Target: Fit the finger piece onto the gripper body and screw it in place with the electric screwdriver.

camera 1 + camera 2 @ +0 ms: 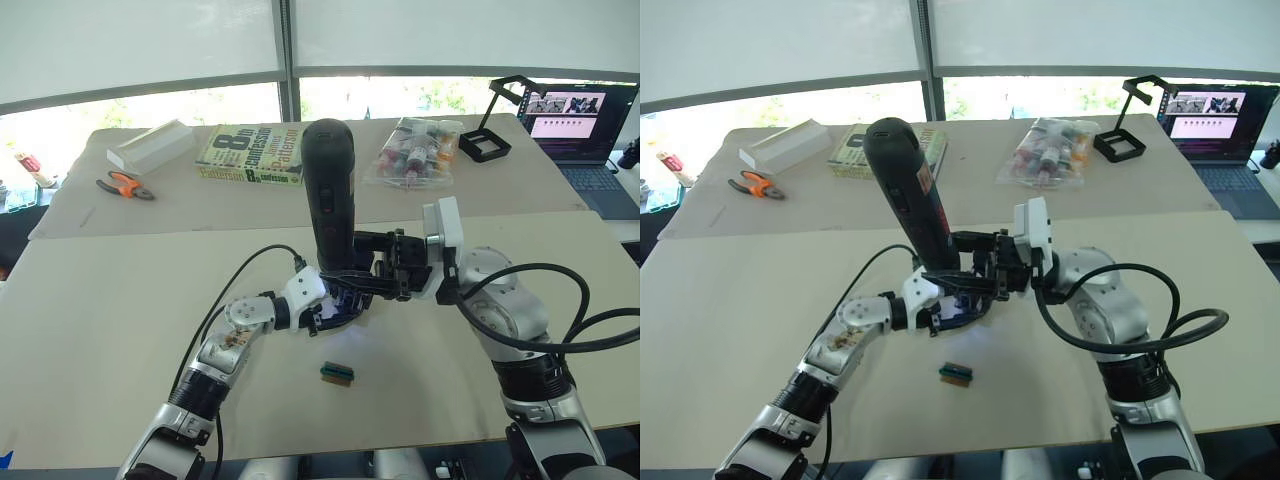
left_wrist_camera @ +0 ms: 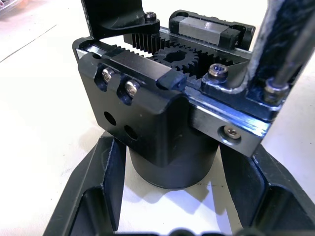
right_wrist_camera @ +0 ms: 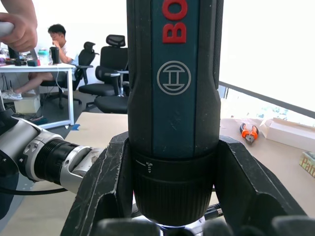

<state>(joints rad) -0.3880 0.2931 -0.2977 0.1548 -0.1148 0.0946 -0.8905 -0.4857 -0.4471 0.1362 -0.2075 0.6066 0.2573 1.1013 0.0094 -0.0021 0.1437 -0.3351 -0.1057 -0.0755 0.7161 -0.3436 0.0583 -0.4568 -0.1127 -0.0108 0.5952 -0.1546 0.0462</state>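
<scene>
Gripping electric screwdriver near its lower collar, right gripper clamped on it, fingers pressed to both sides of barrel in right wrist view; driver upright, tilted slightly, bit end down over gripper body, bit itself hidden behind grippers in head views; thin metal shaft visible at edge of left wrist view, just beside a screw head on body's top plate. Sits on near table, centre, gripper body, w/ left gripper closed round its round black base, fingers flanking base on either side; toothed racks, central gear and several screws showing on body's top. Finger piece: can't tell apart from rest of black assembly. Lies just in front of gripper body, apart from it, small green-and-brown block. Farther off, on back table: orange pliers, white box, book, clear bag of small bottles, black stand; laptop at far right, screen lit. Shows in right wrist view: person seated at a desk w/ office chairs behind, and a hand at upper corner.
</scene>
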